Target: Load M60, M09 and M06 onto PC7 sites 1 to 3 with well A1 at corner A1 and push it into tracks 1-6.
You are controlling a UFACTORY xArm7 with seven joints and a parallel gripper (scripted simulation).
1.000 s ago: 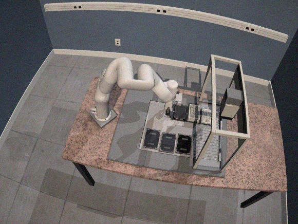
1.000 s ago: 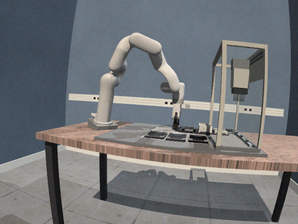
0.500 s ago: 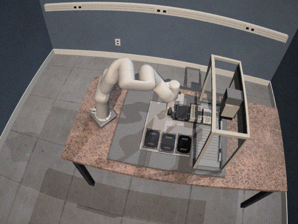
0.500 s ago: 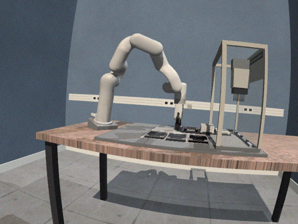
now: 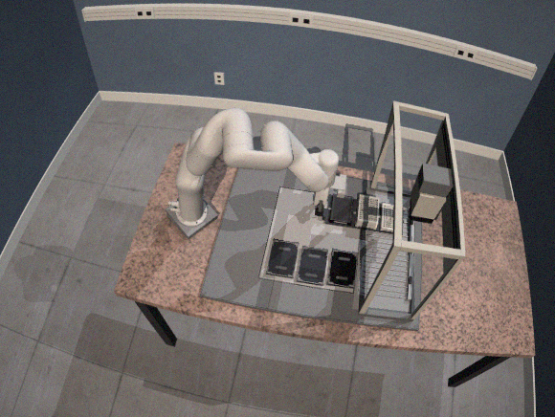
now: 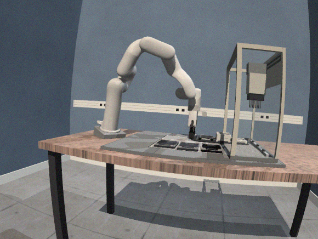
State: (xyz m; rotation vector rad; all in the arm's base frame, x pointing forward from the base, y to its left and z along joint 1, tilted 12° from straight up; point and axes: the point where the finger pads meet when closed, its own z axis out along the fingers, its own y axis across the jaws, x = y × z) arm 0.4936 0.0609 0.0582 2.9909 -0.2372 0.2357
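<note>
Nearest, three dark nests [image 5: 312, 266] sat in a row on the grey apron [image 5: 297, 212]. Beyond them, toward twelve o'clock, carrier PC7 [image 5: 359, 210] lay with its long axis running nine to three, its far end pointing at three o'clock into the instrument frame [image 5: 397, 177]. The gripper [image 5: 320, 208] was sliding the carrier toward three o'clock by its nine o'clock end. A speckled table [image 5: 158, 268] stood on grey floor tiles [image 5: 57, 306] before a blue wall [image 5: 297, 72].
</note>
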